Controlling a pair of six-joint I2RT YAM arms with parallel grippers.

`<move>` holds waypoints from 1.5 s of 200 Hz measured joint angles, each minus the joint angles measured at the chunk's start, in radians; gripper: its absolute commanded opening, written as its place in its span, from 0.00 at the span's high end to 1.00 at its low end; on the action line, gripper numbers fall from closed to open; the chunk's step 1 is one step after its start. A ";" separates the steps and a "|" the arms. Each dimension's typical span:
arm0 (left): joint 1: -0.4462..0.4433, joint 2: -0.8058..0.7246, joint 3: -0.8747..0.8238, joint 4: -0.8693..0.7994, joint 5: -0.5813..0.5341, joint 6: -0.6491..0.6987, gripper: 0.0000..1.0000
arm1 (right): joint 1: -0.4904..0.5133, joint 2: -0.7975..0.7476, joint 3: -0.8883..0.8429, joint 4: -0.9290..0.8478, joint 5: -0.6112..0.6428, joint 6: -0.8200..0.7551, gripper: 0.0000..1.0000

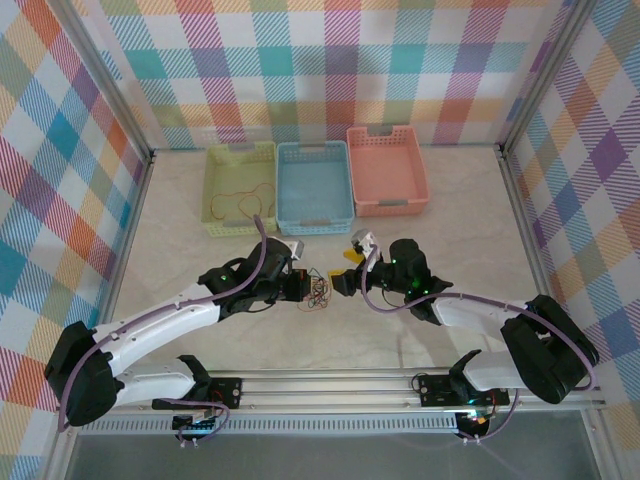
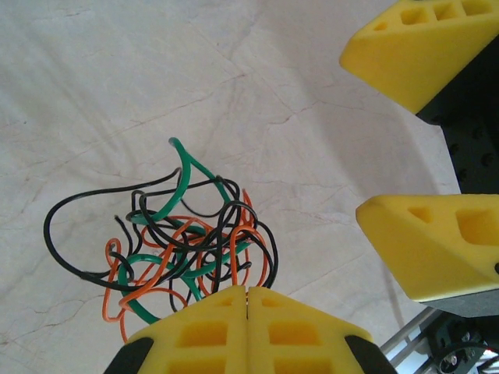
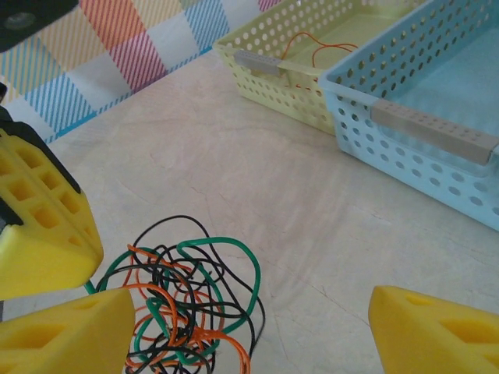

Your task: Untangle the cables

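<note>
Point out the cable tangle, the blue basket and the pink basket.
cable tangle [image 2: 195,253], left wrist view, knotted middle
blue basket [image 3: 433,128], right wrist view, grey rim handle
pink basket [image 1: 410,207], top external view, near wall

The cables [image 2: 183,245] show 3 colours (orange, black, green).

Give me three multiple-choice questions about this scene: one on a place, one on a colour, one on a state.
1. Where is the cable tangle? A in a basket; B on the table between left gripper and right gripper; C hanging from an arm.
2. What colour is the lone cable in the yellow-green basket? A orange; B green; C black.
3. The right gripper is: A shut; B open; C holding a basket.
Key: C, it hangs from the left gripper; A, an orange loop shows there; B, its fingers stand far apart.
</note>
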 measured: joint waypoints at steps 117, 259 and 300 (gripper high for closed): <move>0.000 -0.071 -0.006 0.089 0.140 0.058 1.00 | 0.019 0.026 0.018 -0.025 -0.045 -0.016 0.21; 0.000 -0.174 -0.010 0.142 0.278 0.075 1.00 | 0.025 0.056 0.071 -0.109 0.027 -0.033 0.22; 0.000 -0.183 -0.010 0.153 0.282 0.075 1.00 | 0.025 0.060 0.076 -0.124 0.048 -0.033 0.22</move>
